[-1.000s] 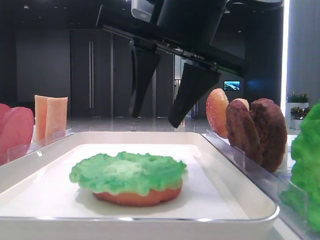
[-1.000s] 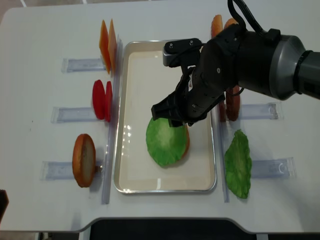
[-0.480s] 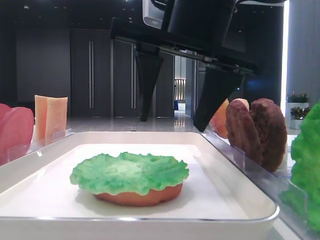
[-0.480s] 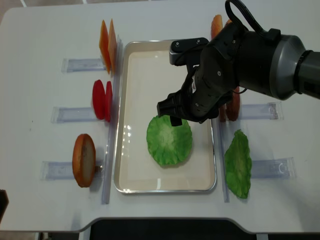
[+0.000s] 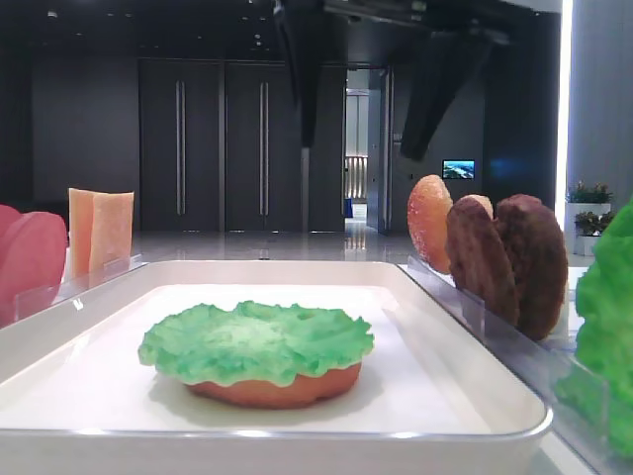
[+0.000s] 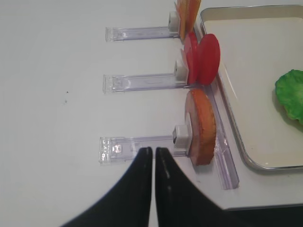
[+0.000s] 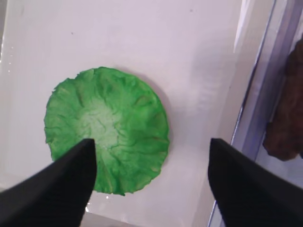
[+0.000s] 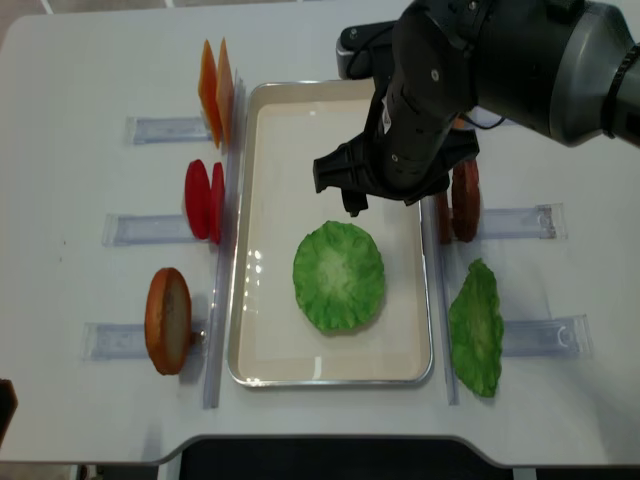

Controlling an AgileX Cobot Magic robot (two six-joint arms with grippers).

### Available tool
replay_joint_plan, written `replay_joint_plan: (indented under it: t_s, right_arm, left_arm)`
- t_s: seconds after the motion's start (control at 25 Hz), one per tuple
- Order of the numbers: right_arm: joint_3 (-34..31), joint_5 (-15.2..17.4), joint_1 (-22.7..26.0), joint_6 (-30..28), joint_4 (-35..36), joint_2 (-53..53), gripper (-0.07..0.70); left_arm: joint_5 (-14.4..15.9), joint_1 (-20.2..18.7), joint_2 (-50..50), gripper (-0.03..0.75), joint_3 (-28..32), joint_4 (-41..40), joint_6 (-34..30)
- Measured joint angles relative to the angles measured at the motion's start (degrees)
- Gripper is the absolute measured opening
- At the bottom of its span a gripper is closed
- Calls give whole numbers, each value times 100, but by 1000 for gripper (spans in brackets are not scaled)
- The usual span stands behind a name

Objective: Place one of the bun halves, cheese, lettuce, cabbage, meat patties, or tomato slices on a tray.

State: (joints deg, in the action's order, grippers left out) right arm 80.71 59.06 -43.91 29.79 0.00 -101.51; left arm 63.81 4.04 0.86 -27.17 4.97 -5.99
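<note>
A white tray [image 8: 250, 200] holds a bun half [image 5: 272, 389] with a green ruffled lettuce [image 8: 338, 276] leaf lying flat on top of it. My right gripper [image 8: 392, 200] hangs open well above the leaf and holds nothing. In the right wrist view its jaws [image 7: 150, 142] stand wide apart over the lettuce [image 7: 106, 127]. My left gripper [image 6: 152, 149] is shut and empty, high over the table beside a bun half [image 6: 202, 125] standing in a clear rack.
Left of the tray stand cheese slices [image 8: 215, 78], tomato slices [image 8: 205, 200] and a bun half [image 8: 168, 320] in racks. To its right are meat patties [image 8: 465, 200], two more bun halves [image 8: 433, 45] and a second green leaf [image 8: 476, 328], lettuce or cabbage I cannot tell.
My right gripper opened wide and rose from the lettuce, drifting toward the tray's far end. The leaf settled flat over the bun half. The left gripper did not move.
</note>
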Motion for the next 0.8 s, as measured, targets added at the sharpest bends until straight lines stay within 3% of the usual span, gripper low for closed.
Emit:
replay_joint_plan:
  t_s: [0.2, 0.28, 0.6, 0.8]
  right_arm:
    - [665, 890, 0, 0, -562, 21, 477]
    - [883, 1018, 0, 0, -843, 21, 477]
    - [1279, 1072, 361, -351, -903, 32, 477]
    - [1279, 1072, 1013, -960, -614, 32, 477]
  left_arm:
    - [0, 0, 0, 13, 0, 0, 0]
    - [0, 0, 0, 13, 0, 0, 0]
    - [0, 0, 0, 13, 0, 0, 0]
    - [0, 0, 0, 13, 0, 0, 0]
